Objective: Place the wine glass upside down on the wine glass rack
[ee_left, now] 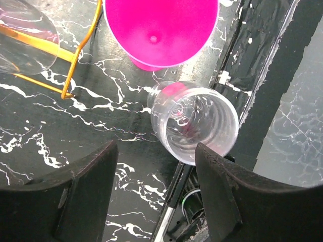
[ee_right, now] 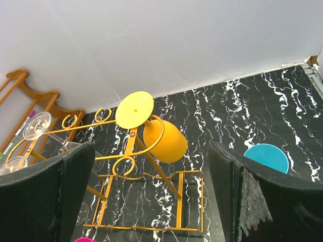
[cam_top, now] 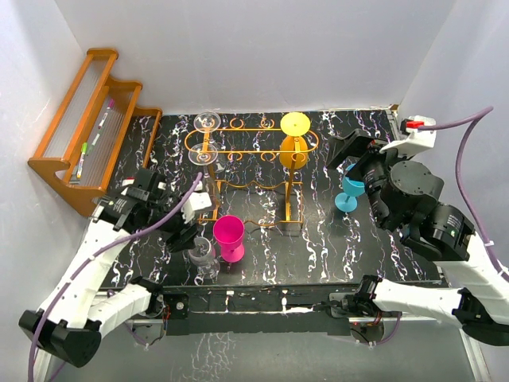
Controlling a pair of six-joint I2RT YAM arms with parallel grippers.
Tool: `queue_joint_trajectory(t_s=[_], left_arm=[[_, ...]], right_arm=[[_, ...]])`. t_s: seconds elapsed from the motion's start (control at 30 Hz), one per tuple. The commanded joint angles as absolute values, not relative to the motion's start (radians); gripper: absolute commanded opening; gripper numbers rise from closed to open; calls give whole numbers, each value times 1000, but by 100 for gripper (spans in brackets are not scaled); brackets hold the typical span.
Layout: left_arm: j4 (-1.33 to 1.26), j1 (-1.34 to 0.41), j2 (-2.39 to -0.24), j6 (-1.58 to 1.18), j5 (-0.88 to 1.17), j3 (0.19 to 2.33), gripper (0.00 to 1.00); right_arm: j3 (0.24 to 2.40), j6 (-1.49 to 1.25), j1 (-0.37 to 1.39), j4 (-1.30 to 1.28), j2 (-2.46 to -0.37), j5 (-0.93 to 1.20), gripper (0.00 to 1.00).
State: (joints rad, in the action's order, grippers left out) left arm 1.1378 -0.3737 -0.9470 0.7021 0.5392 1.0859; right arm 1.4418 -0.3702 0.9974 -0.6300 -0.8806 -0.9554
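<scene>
At the near edge of the black marbled tabletop (cam_top: 382, 255), a clear wine glass (ee_left: 194, 123) was seen standing upright, its open mouth facing up. The left gripper (ee_left: 156, 151) was held over it with its fingers spread but still short of the bowl. One finger was seen close against the rim, but no grip was made out. This was judged to be the glass meant for hanging, and the spread fingers were judged to be lined up for a grasp.

Just behind it, a magenta glass (ee_left: 161, 27) was seen upright, near enough to be knocked during a lift.

Farther back and to the right, a teal glass (cam_top: 348, 191) was seen on the tabletop. The right gripper (ee_right: 151, 156) was held beside it, spread wide and empty, pointed toward the middle of the table.

Beyond these, the wine glass rack (cam_top: 254, 129), a gold wire stand, was seen at the centre. A yellow glass (cam_top: 294, 147) was hung on it by its foot with the bowl downward, as the task asks. Two clear glasses (cam_top: 208, 121) were seen at its left end. Ring slots between them appeared to be free.

At the far left, a brown wooden rack (cam_top: 87, 127) was seen leaning against the wall.
</scene>
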Motion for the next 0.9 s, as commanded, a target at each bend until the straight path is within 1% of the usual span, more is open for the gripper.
queue_joint_trajectory(t_s=[0.0,0.1,0.2,0.3,0.37,0.47,0.5,0.57,0.6,0.87], left_arm=[[1118,-424,-990,719,527,1058,60],[1091,-450,-1011,714,481,1026,60],[1073,-457,-1028,707,477,1011,58],[1065,-466,-1046,703,479,1003,51],[1070,-473,-1059,703,481,996,42],[1087,-482,-1079,700,485,994,24],[1091,-484,-1080,698,486,996,16],[1101,-488,-1077,696,483,1006,4],[1111,-490,-1079,695,480,1019,0],[1259,-503,-1053,718,453,1208,0]], right_arm=[[1460,-336,996,-565,-880,-993,97],[1454,-323,996,-547,-879,-998,98],[1449,-321,996,-547,-879,-999,98],[1437,-313,996,-530,-876,-1004,98],[1427,-306,995,-515,-870,-1005,98],[1416,-302,996,-505,-861,-1010,98],[1414,-302,996,-505,-858,-1009,98],[1411,-301,995,-505,-854,-1013,98],[1410,-301,996,-505,-852,-1014,98],[1417,-306,995,-503,-848,-995,98]])
